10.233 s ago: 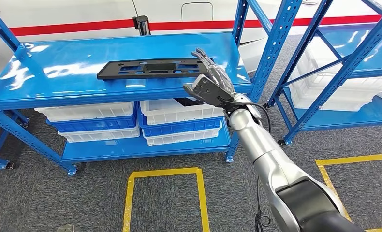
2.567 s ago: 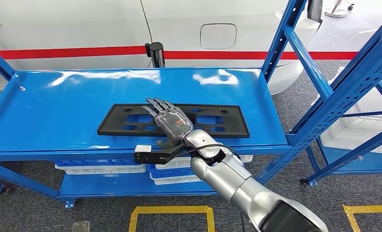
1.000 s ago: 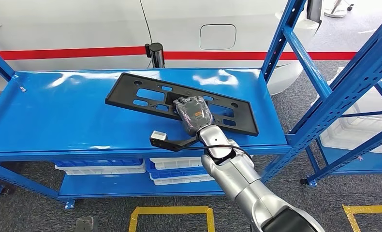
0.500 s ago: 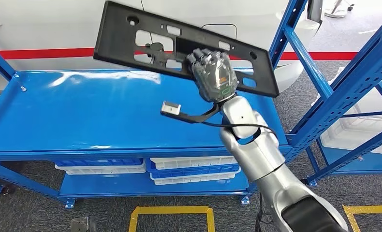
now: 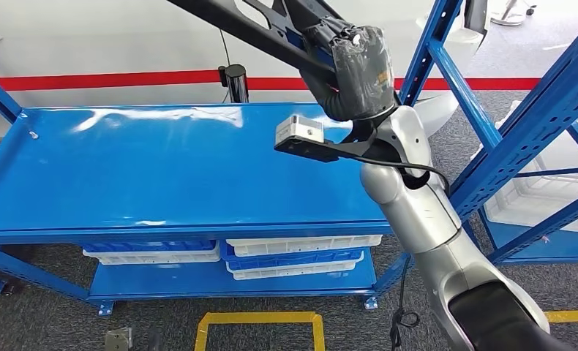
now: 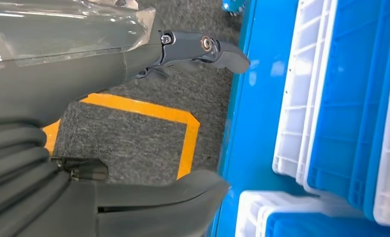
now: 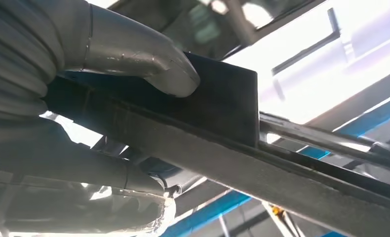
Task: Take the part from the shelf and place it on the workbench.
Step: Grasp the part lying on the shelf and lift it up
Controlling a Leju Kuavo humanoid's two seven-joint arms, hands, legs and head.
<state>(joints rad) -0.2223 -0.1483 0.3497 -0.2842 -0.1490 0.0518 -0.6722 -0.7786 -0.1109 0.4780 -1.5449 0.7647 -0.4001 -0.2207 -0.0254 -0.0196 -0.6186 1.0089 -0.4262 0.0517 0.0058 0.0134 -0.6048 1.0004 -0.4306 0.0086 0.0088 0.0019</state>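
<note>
Part [image 5: 271, 29]: long black panel, clamped in right hand [image 5: 355, 69], raised high above blue shelf [image 5: 162, 175]; left hand [image 6: 84, 148] hanging empty, fingers apart; best kept level and clear of uprights while turning toward workbench.

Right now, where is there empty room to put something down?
The blue shelf top is bare between its front lip and the white wall. Below it, white and blue bins crowd the lower shelf. The right hand holds the black part overhead.

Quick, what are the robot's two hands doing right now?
Right hand: holding the black part, lifted above the shelf.
Left hand: holds nothing; fingers apart, open.
</note>
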